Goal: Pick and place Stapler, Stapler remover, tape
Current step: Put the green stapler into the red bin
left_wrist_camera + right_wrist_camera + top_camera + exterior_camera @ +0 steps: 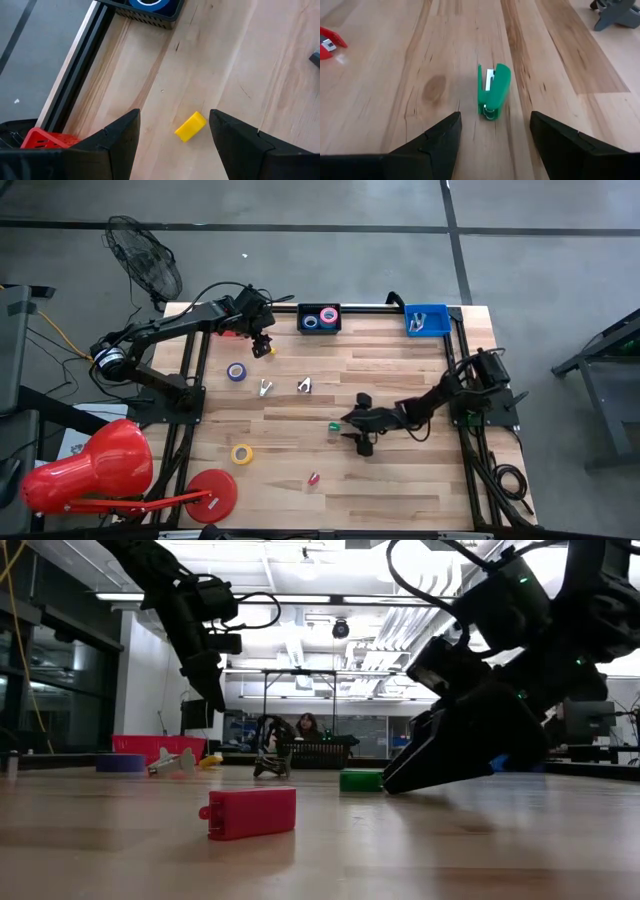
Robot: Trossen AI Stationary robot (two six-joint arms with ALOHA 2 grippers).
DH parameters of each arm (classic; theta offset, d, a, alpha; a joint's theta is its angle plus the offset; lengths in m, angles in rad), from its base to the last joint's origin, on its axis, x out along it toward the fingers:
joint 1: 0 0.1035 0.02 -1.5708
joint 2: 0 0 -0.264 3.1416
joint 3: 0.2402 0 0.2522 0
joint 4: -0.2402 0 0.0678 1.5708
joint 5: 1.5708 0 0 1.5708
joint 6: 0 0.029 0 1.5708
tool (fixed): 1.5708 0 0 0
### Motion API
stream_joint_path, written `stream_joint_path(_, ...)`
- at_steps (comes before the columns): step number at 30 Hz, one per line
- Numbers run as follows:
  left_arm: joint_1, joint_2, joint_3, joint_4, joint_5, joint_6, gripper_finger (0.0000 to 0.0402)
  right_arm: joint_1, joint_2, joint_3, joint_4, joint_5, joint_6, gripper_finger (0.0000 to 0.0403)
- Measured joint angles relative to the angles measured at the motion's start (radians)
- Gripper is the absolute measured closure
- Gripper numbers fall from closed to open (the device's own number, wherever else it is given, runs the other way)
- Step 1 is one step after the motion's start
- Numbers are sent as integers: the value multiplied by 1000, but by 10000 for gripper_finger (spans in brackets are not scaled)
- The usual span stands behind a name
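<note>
A small green stapler (493, 90) lies on the wooden table just ahead of my right gripper (494, 120), which is open and resting on the table (352, 430). My left gripper (174, 114) hangs open above a small yellow stapler (190, 126) near the far left (263, 346). A red stapler (250, 812) lies near the front edge. Two staple removers (265, 387) (304, 385) rest mid-table. A blue tape roll (236, 372) and a yellow tape roll (241, 453) lie flat on the left side.
A black bin (320, 318) with pink and blue tape rolls and a blue bin (427, 319) stand at the far edge. A red lamp with a round red base (212, 490) sits at the near left. A red object (45, 137) lies by the left arm.
</note>
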Motion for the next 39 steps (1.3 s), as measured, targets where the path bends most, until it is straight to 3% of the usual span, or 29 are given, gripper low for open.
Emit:
stream_joint_path(17,0,0,0,0,-1,0,167,-26,0,44,-49,-16,-8,179)
stream_joint_path(39,0,0,0,1,-4,0,167,-28,1,43,-25,-13,-41,340)
